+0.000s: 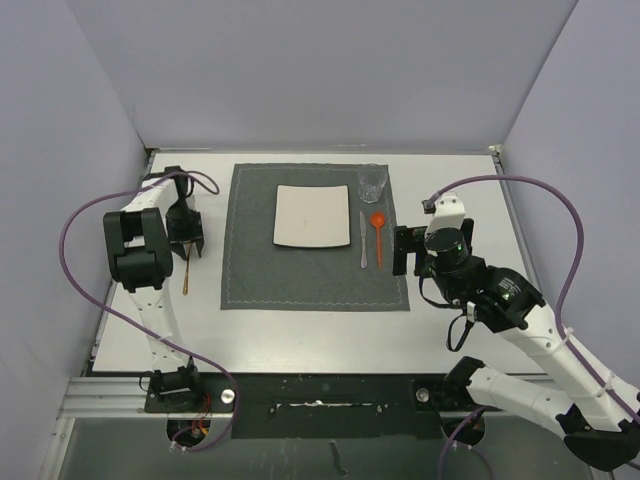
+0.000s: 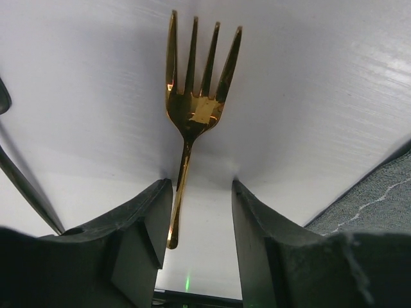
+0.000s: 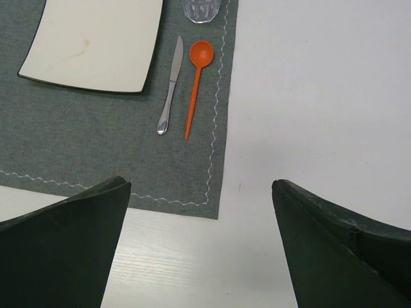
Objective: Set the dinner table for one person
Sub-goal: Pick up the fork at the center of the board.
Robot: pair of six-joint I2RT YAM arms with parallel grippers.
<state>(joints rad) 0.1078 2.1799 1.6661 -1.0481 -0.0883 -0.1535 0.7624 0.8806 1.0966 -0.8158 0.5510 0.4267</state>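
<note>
On the white surface [image 1: 300, 335], which spans beneath both arms: grey placemat [image 1: 250, 270] at centre; gold fork [image 2: 192, 109] lying left of it. Left claw [image 2: 202, 186]: fingers parted, straddling the fork handle. Right claw [image 3: 199, 186]: wide open, empty, by the placemat's right edge.

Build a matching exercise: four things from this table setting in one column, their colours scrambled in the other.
Things:
1. fork
2. spoon
3. knife
4. placemat

Colours:
A. dark grey
B. gold
C. silver
D. orange

Pairs: 1-B, 2-D, 3-C, 4-A.
</note>
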